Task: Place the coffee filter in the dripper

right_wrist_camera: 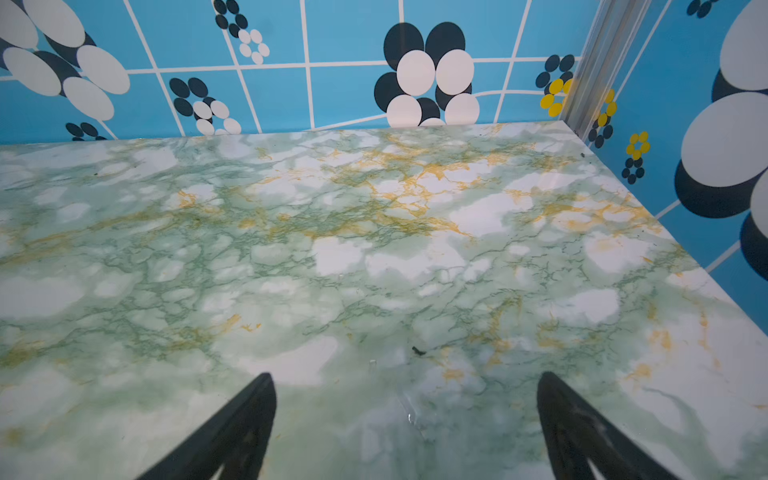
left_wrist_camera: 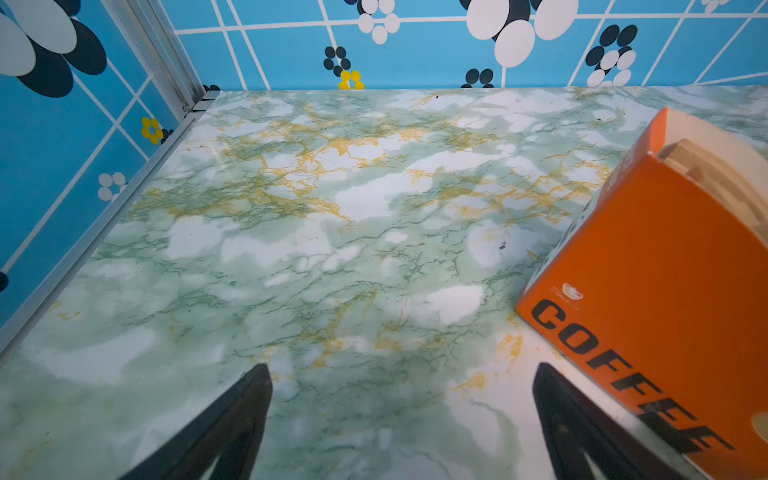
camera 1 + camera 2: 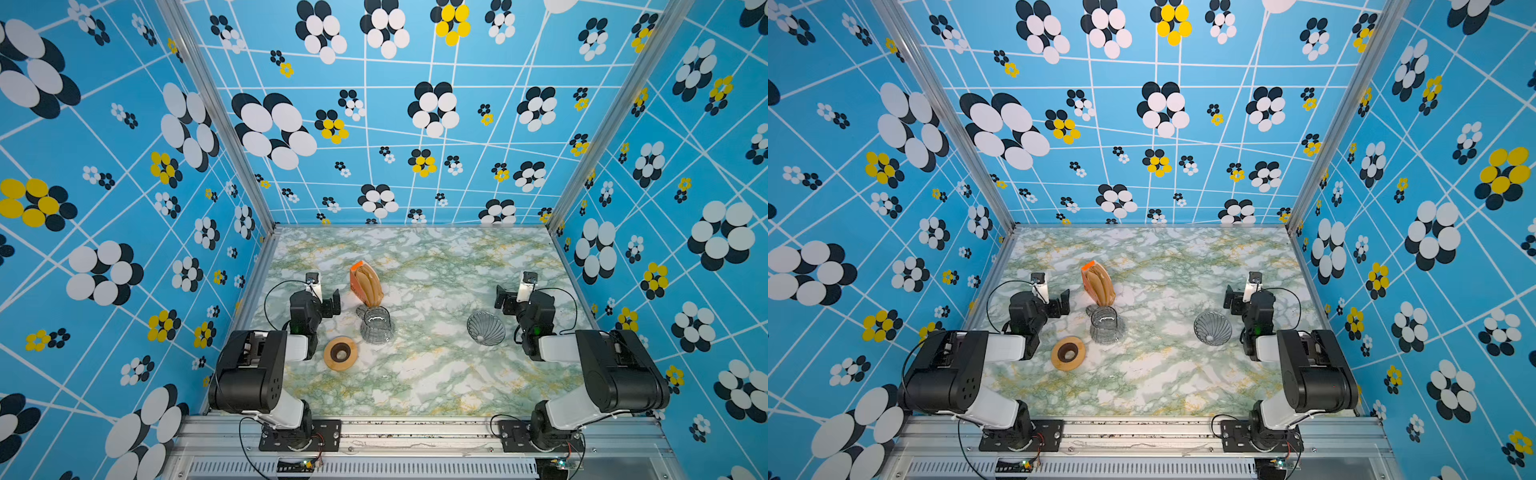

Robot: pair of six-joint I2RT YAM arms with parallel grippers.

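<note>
Resting near the tabletop's (image 3: 415, 374) right edge, the dripper (image 3: 486, 328) sits beside the wide-spread, empty right gripper (image 1: 405, 415); left gripper (image 2: 403, 415) likewise.

The marbled green-and-white tabletop (image 3: 436, 374) lies bare across its middle, far end and near edge. On its left side an orange packet of tan papers (image 3: 365, 284), a clear glass jug (image 3: 376, 325) and a flat wooden ring (image 3: 340, 353) crowd close together. The ribbed clear glass funnel (image 3: 486, 328) stands alone on the right, well apart from them.
</note>
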